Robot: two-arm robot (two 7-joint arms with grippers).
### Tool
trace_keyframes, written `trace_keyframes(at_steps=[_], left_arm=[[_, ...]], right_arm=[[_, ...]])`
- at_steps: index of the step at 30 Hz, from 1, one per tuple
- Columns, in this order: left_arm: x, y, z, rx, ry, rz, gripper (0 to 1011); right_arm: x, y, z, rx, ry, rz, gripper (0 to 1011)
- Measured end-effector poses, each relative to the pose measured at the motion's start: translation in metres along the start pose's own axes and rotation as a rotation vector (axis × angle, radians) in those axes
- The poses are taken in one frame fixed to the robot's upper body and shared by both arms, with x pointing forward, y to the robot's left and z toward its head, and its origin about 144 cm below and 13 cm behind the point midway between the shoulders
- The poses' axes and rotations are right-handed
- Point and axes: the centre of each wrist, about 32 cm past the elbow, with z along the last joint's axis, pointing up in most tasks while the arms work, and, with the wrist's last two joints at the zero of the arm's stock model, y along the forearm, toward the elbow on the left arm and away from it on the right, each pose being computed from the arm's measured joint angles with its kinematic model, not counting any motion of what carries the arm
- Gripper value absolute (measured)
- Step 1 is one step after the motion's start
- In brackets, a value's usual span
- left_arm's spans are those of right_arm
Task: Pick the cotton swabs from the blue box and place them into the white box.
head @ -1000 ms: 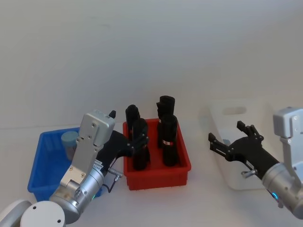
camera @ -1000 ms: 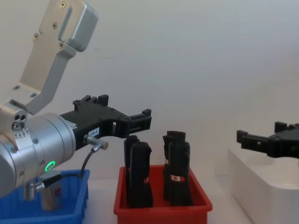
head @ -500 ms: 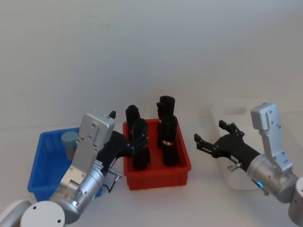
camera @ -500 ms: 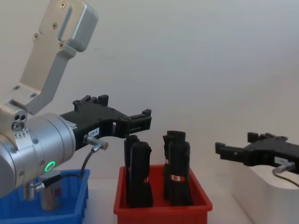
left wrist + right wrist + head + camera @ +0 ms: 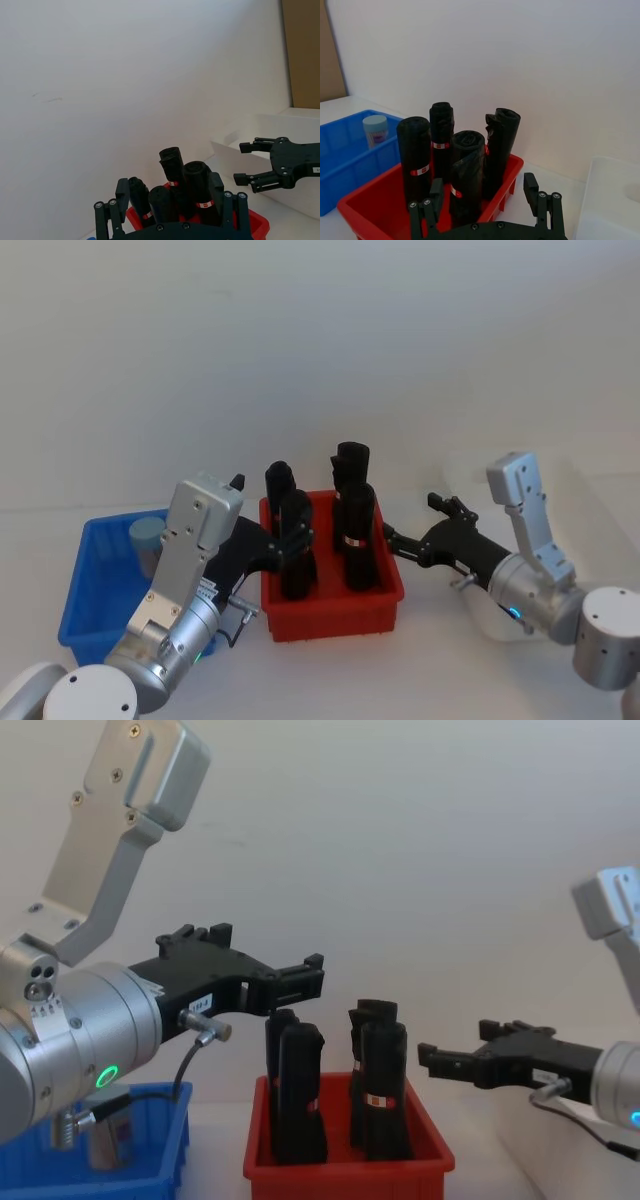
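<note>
One cotton swab tub (image 5: 147, 539) with a pale lid stands upright in the far part of the blue box (image 5: 84, 585), on the table's left. From the right wrist it shows as the tub (image 5: 375, 129) inside the blue box (image 5: 339, 150). My left gripper (image 5: 270, 523) hovers open between the blue box and the red bin, above the table, holding nothing. My right gripper (image 5: 412, 519) is open and empty beside the red bin's right wall, left of the white box (image 5: 497, 624). My right arm covers much of the white box.
A red bin (image 5: 332, 616) in the middle holds several tall black rolls (image 5: 354, 530) with red labels. From the chest, the rolls (image 5: 380, 1090) stand between the two grippers. A plain white wall rises close behind the table.
My right gripper has swung left, from over the white box to just beside the red bin, staying open. The left arm has not moved.
</note>
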Motion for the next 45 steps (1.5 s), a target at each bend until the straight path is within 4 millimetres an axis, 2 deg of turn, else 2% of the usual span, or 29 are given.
trace_keyframes(at_steps=[22,41,45], left_arm=[[0.000,0.000,0.000,0.000,0.000,0.000,1004],[0.000,0.000,0.000,0.000,0.000,0.000,1004],[0.000,0.000,0.000,0.000,0.000,0.000,1004]], right_arm=[[0.004,0.049,-0.012,-0.017,-0.006,0.102,1001],[0.006,0.067,-0.010,-0.036,-0.011,0.122,1000],[0.007,0.068,-0.009,-0.037,-0.010,0.125,930]])
